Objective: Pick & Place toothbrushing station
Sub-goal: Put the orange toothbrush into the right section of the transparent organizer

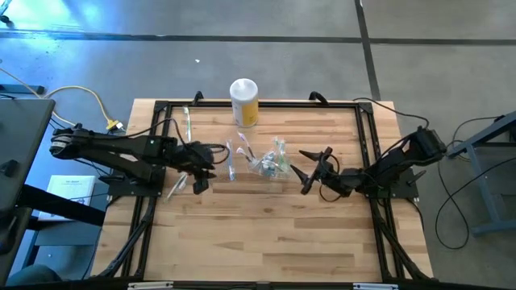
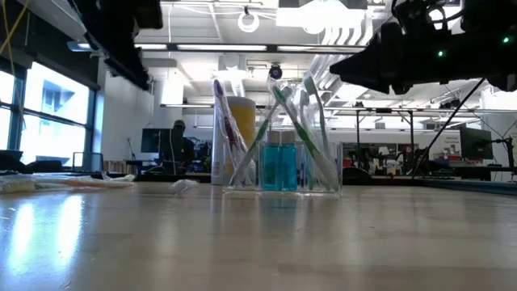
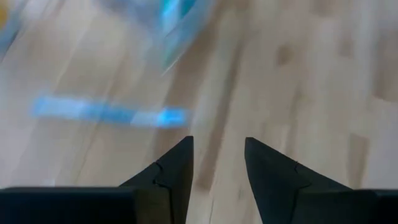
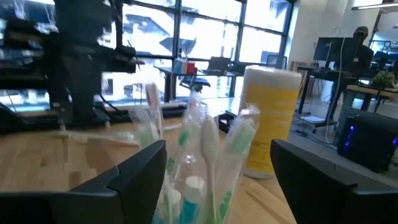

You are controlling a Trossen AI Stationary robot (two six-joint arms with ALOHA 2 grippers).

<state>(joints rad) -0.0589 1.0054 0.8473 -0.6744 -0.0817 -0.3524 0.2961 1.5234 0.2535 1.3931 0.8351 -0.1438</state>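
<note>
Holder [image 1: 270, 165]: stocked with brushes; right claw [image 1: 310, 167] spread beside it, judged just released; left claw [image 1: 203, 171] part-spread, empty, over counter [image 1: 266, 234]; next: fetch loose brush [image 1: 229, 161].

In the left wrist view we see a smeared blue streak [image 3: 109, 112] on the pale wooden table [image 3: 298, 81] — we cannot identify it.

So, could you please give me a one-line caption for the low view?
Wrapped toothbrushes and blue bottles stand in the clear holder before the yellow canister.
</note>
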